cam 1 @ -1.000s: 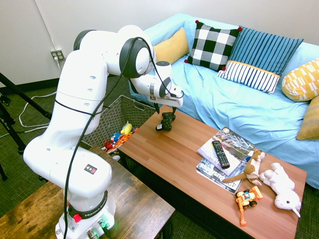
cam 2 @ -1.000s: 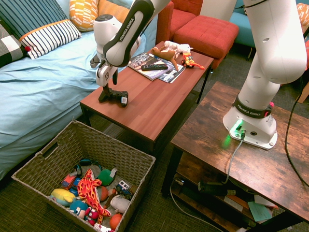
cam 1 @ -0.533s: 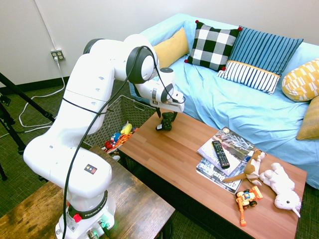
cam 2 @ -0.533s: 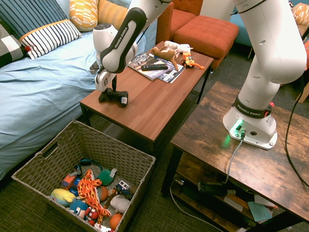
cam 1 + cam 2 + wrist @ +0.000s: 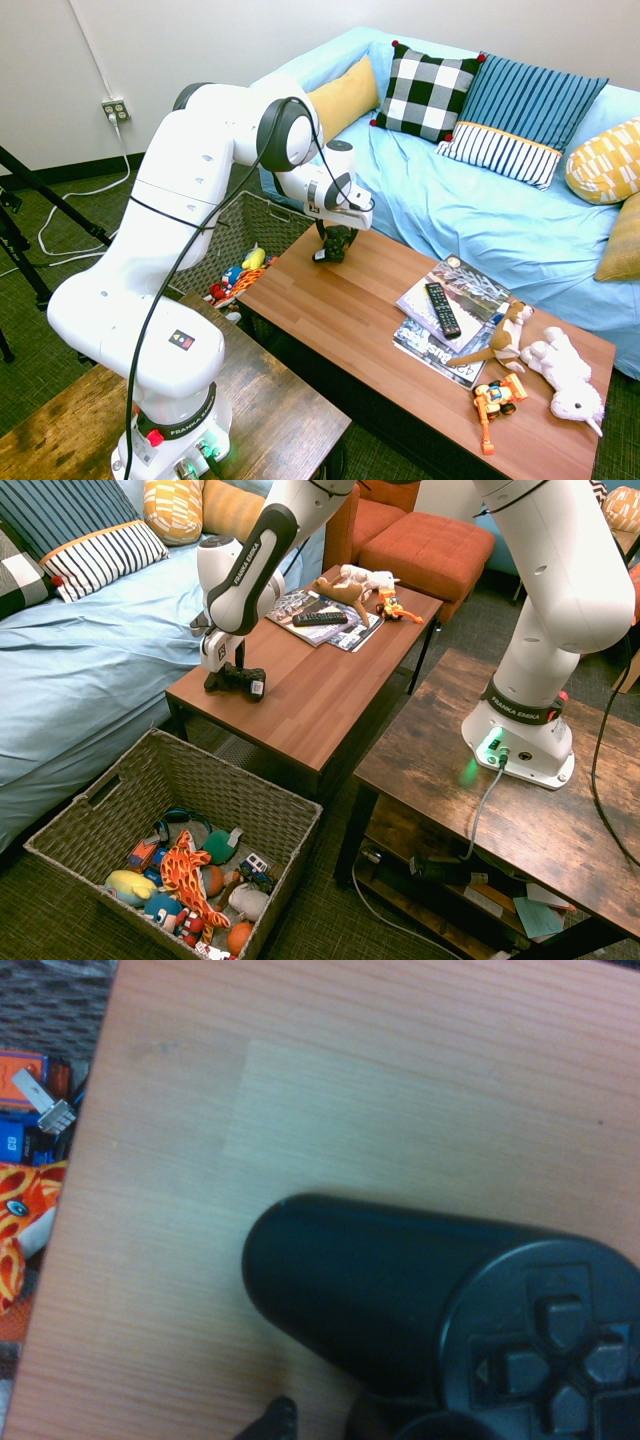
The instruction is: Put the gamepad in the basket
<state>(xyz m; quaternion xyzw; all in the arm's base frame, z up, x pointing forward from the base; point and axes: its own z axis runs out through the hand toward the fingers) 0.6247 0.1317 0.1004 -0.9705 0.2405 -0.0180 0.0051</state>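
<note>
My gripper (image 5: 228, 676) points down, jaws spread wide, right at the gamepad (image 5: 247, 686), which lies on the coffee table (image 5: 300, 695) by the end nearest the basket (image 5: 222, 792).

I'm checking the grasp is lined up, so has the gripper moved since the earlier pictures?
Yes, slightly: the gripper has come down toward the tabletop, around the gamepad.

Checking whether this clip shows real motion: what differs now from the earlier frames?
The tool has come down a little further over the gamepad, its open fingers now lower around the controller. Nothing has visibly been taken hold of or let go. The gamepad stays on the wooden table, and the basket and its toys are as before.
</note>
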